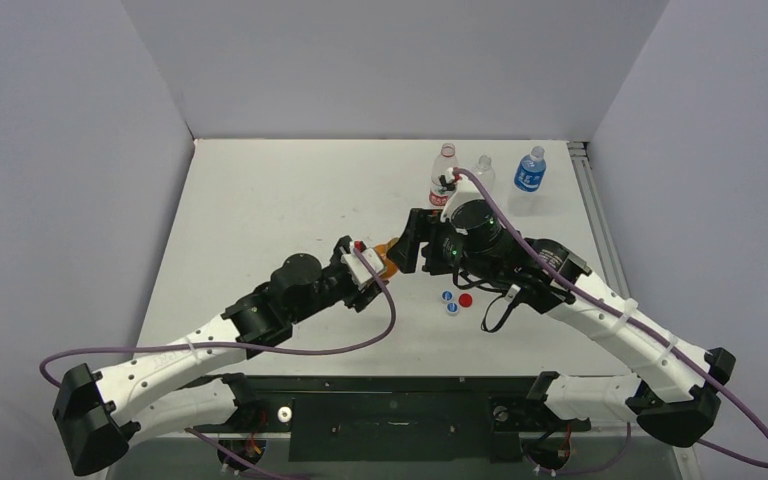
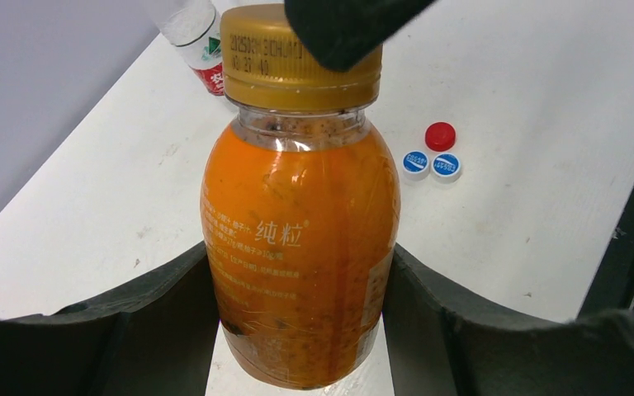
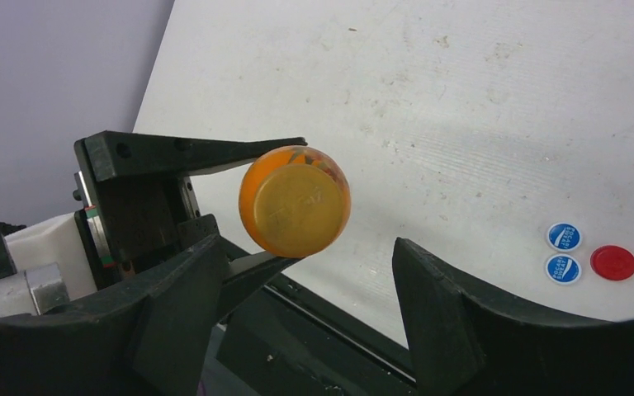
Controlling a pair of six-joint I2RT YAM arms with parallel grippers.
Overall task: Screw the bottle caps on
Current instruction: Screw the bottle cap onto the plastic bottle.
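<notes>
An orange juice bottle point(image 2: 297, 247) stands between my left gripper's point(image 2: 301, 330) pads, which are shut on its lower body. An orange-gold cap point(image 2: 281, 62) sits on its neck. My right gripper point(image 3: 309, 247) hovers over that cap point(image 3: 297, 210) with its jaws spread wider than the cap and not touching it; one of its fingers point(image 2: 338, 29) shows in the left wrist view at the cap's top edge. On the table to the right lie a red cap point(image 1: 465, 299) and two blue-and-white caps point(image 1: 447, 296) point(image 1: 453, 307).
Three more bottles stand at the back right: a red-labelled one point(image 1: 444, 175), a clear one point(image 1: 483, 172) and a blue-labelled one point(image 1: 530, 170). The right arm's purple cable point(image 1: 500, 215) loops beside them. Grey walls close the table on three sides.
</notes>
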